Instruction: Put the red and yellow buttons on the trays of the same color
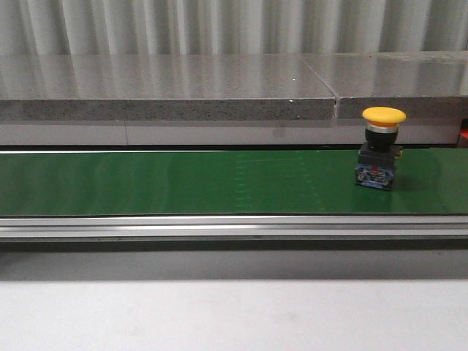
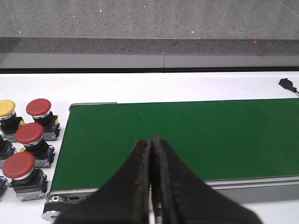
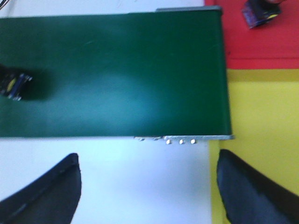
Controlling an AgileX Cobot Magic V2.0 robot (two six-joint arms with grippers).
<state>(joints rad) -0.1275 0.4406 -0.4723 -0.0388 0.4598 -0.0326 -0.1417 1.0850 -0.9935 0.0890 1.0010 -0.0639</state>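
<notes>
A yellow button (image 1: 382, 146) stands upright on the green belt (image 1: 183, 183), toward its right end. In the right wrist view a dark button base (image 3: 14, 83) sits on the belt, blurred, its cap colour not showing. At the belt's end lie the red tray (image 3: 261, 46) and the yellow tray (image 3: 266, 121). A button base (image 3: 260, 11) rests on the red tray, its cap cut off. My right gripper (image 3: 148, 156) is open and empty over the white table beside the yellow tray. My left gripper (image 2: 152, 140) is shut and empty over the belt's other end. Three red buttons (image 2: 30, 134) and a yellow one (image 2: 6, 108) stand beside it.
A grey stone ledge (image 1: 168, 88) runs behind the belt. The belt's metal rail (image 1: 219, 225) lies along its near side. A black cable end (image 2: 288, 85) lies on the white table past the belt.
</notes>
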